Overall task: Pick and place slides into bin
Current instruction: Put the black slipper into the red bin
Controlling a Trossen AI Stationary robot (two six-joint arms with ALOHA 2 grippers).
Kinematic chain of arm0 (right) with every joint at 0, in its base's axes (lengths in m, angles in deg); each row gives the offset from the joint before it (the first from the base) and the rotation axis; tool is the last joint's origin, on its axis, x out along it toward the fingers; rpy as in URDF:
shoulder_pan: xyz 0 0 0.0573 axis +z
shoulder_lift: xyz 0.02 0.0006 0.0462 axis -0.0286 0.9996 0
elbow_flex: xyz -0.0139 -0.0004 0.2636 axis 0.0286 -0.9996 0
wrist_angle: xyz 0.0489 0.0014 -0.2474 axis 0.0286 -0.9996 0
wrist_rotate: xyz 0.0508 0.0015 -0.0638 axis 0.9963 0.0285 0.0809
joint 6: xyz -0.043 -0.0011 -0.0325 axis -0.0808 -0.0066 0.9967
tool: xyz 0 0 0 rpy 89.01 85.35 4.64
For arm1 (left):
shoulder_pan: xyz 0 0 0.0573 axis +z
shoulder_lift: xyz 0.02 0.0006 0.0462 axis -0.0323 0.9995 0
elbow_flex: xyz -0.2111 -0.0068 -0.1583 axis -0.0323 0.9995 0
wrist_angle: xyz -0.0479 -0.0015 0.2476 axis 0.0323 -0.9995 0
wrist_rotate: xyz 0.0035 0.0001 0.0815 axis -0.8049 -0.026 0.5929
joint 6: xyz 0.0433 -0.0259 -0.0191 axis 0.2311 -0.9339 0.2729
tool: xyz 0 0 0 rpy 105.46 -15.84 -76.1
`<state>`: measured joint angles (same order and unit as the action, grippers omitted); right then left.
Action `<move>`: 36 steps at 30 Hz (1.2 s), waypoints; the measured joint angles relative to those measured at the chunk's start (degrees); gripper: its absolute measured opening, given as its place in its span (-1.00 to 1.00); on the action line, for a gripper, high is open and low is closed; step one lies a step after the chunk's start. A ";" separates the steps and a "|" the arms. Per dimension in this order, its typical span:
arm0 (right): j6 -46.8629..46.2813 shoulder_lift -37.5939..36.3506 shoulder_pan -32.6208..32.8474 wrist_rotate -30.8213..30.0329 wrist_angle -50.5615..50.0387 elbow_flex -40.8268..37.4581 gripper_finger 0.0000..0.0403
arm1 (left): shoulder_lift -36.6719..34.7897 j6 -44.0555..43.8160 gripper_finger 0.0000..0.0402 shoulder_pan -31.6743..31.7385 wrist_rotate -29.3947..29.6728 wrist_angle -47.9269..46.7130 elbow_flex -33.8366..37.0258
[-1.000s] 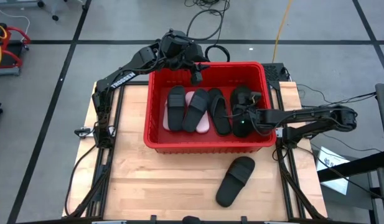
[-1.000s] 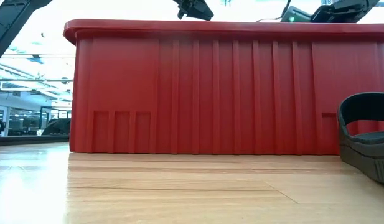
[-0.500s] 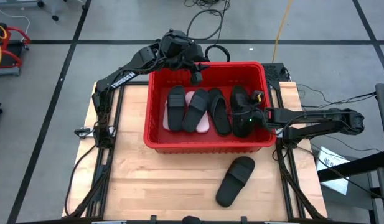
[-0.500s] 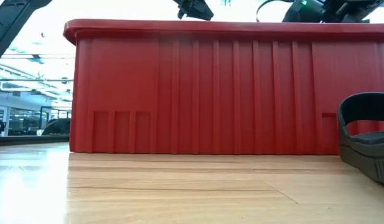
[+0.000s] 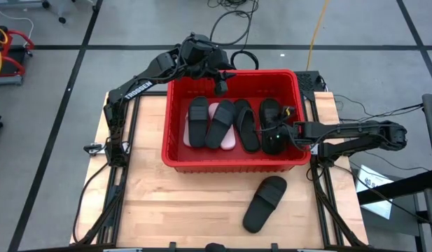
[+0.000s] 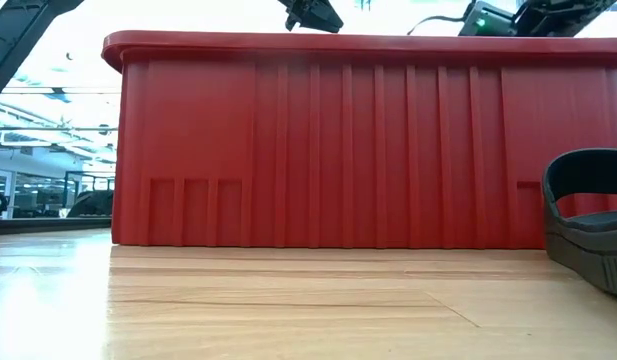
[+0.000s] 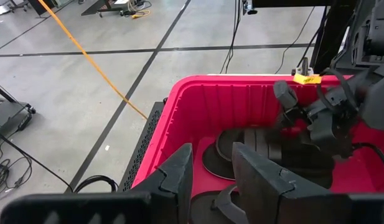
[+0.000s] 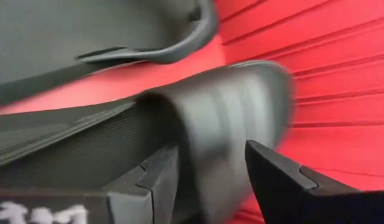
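While one black slide [image 5: 265,203] is lying alone on the tabletop's near right part, long axis angling toward the bin [image 5: 233,162], my right fingers [image 5: 274,135] are nearer it, straddling a binned slide [image 8: 229,112] widely; whether gripping, I cannot tell. My left fingers [image 5: 220,87] are hovering empty, parted, over the far rim.

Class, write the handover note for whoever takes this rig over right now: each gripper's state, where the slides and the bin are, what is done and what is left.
Left gripper: open, empty, hovering over the bin's far rim.
Right gripper: down inside the bin at its right end, fingers astride a black slide; whether they grip it cannot be told.
Slides: several black ones and a pink one lie in the bin; not all can be counted.
Left to do: one black slide on the table, in front of the bin toward the right arm's side.
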<state>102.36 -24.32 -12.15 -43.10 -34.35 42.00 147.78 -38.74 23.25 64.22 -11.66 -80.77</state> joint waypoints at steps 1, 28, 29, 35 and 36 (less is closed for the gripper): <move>-0.87 0.01 -0.11 1.43 -0.59 -0.01 -0.14 | 0.00 0.00 -0.43 0.00 0.00 0.00 0.00; -5.76 -0.94 0.09 2.65 2.75 -0.15 -0.14 | 0.00 3.10 -0.43 0.04 -0.09 -1.41 0.00; -5.72 -0.94 0.09 2.65 2.75 -0.15 -0.14 | 0.01 3.10 -0.43 0.07 -0.08 -1.46 0.00; -5.95 -0.94 0.09 3.38 2.70 -0.15 -0.16 | 0.00 3.08 -0.43 0.11 -0.04 -1.68 0.00; -6.23 -0.94 0.09 4.74 2.63 -0.15 -0.16 | 0.01 3.07 -0.43 0.11 -0.04 -1.72 0.00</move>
<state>96.13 -25.26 -12.05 -38.35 -31.71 41.85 147.80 -35.67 23.36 64.17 -13.38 -80.77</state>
